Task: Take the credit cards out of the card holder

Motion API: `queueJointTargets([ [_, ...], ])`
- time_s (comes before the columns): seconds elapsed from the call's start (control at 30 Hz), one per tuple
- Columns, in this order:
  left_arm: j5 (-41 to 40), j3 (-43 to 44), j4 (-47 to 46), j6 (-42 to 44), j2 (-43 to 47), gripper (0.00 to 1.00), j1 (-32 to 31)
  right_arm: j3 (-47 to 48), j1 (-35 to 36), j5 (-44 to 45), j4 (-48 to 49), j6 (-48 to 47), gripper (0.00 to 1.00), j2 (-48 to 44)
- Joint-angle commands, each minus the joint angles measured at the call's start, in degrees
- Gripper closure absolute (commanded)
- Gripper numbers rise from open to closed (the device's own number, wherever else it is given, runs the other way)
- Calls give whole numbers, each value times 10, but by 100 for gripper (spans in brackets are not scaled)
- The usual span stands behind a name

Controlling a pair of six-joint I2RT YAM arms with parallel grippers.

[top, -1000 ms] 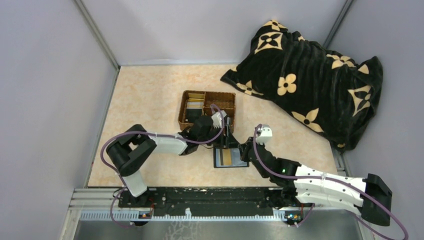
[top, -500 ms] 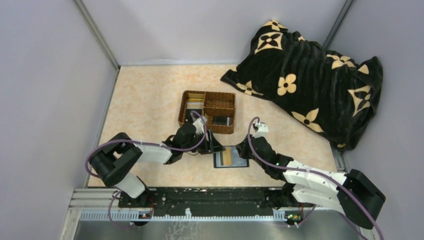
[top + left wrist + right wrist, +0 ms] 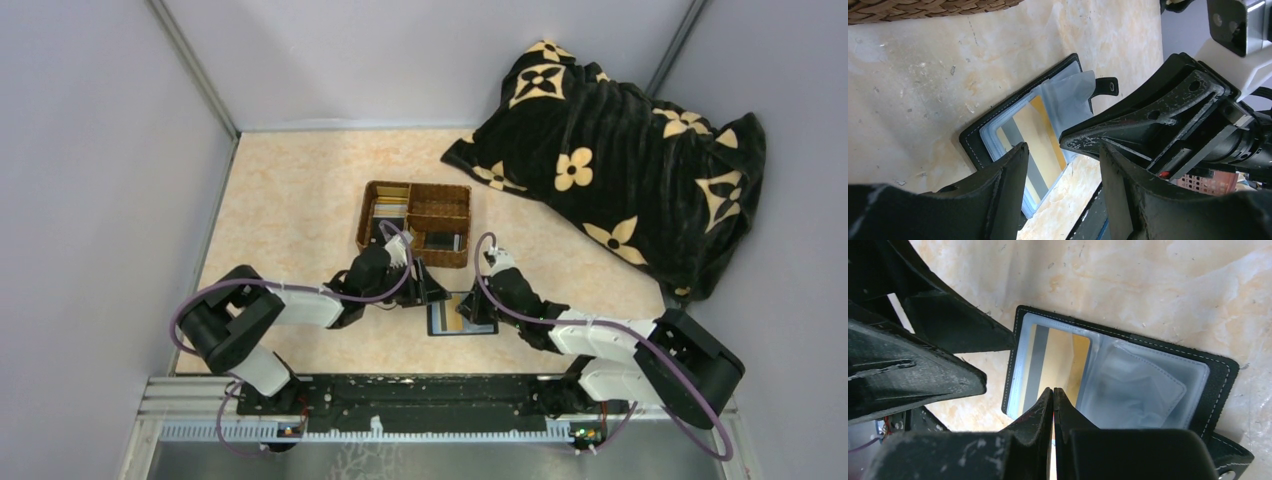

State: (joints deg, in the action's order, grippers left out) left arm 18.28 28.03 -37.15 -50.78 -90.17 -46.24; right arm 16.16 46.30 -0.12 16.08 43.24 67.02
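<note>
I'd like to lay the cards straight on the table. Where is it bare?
Bare table lies left of the wicker tray up to the wall, behind it, and between tray and blanket. It is crowded around the card holder, where the left gripper and right gripper meet.

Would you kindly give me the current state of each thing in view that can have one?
card holder: open, lying flat, snap tab undone.
gold card: inside the card holder, not yet out.
right gripper: shut, tips at the gold card's edge.
left gripper: open, beside the card holder, holding nothing.
wicker tray: upright, cards lying in a compartment.
blanket: crumpled in a heap.
</note>
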Motion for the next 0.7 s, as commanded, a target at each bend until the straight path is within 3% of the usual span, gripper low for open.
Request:
queueJointTargets([
  [0.0, 11, 4, -3, 7, -10, 39, -1, 15, -6, -11, 30, 1, 97, -13],
  [0.43, 38, 4, -18, -6, -49, 40, -1, -3, -23, -1, 3, 6, 98, -36],
  [0.67, 41, 4, -15, -8, -57, 40, -1, -10, -30, 3, -20, 2, 86, -52],
])
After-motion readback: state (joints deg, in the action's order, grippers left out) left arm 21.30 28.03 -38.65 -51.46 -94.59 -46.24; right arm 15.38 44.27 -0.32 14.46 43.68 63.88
